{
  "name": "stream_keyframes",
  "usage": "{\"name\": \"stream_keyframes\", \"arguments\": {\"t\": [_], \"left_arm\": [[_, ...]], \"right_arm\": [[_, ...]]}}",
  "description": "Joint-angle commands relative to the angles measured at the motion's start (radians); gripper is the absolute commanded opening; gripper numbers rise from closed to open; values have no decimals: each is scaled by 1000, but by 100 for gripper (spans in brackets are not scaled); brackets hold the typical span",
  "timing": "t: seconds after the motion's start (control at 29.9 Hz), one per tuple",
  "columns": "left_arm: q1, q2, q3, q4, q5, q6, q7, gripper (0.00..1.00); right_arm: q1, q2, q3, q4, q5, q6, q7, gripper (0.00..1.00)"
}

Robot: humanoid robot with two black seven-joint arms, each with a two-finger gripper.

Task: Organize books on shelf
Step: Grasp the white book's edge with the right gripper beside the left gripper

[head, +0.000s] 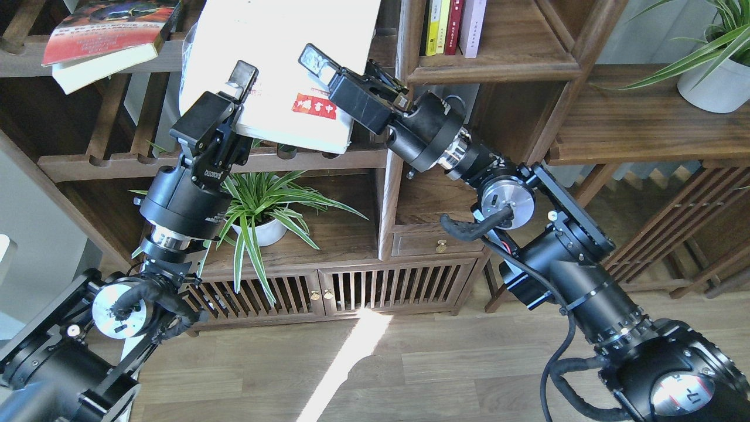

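The large white book (281,53) with a red logo is held tilted in front of the slatted rack at the top middle. My left gripper (237,88) is shut on its lower left edge. My right gripper (321,65) is shut on its lower right edge, next to the logo. The thick red-orange book (99,29) lies tilted on the upper slatted rack at the top left. The shelf (492,69), a flat dark board in a narrow cubby, is at the upper right of the white book and bears several upright books (454,26). The thin pale booklet is out of view.
A scalloped rack rail (117,167) runs under the held book. A potted plant (261,231) stands on the wide board below. The cubby's upright post (394,176) is just beside my right wrist. Another white plant pot (715,85) stands at the far right.
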State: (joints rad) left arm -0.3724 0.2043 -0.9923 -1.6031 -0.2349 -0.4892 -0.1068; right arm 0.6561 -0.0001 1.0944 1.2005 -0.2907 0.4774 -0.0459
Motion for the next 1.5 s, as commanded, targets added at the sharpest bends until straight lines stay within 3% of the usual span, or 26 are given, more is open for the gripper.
{"name": "stream_keyframes", "arguments": {"t": [0.0,0.17,0.64,0.84,1.04,1.1,1.47], "left_arm": [[1,1,-2,0,0,1,-1,4],[3,1,-2,3,0,1,-1,7],[6,0,-2,3,5,1,9,11],[7,4,-2,3,6,1,13,20],[16,7,-17,6,8,1,85,60],[20,9,-22,6,8,1,96,68],[24,9,-45,8,8,1,96,78]], "right_arm": [[-6,0,-2,1,2,10,0,55],[-3,0,-2,1,2,11,0,52],[-9,0,-7,-1,62,11,-2,5],[-9,0,-7,-1,67,11,-2,5],[-9,0,-7,-1,67,11,-3,5],[-9,0,-7,-1,67,11,-3,5],[-10,0,-8,-6,67,11,-6,5]]}}
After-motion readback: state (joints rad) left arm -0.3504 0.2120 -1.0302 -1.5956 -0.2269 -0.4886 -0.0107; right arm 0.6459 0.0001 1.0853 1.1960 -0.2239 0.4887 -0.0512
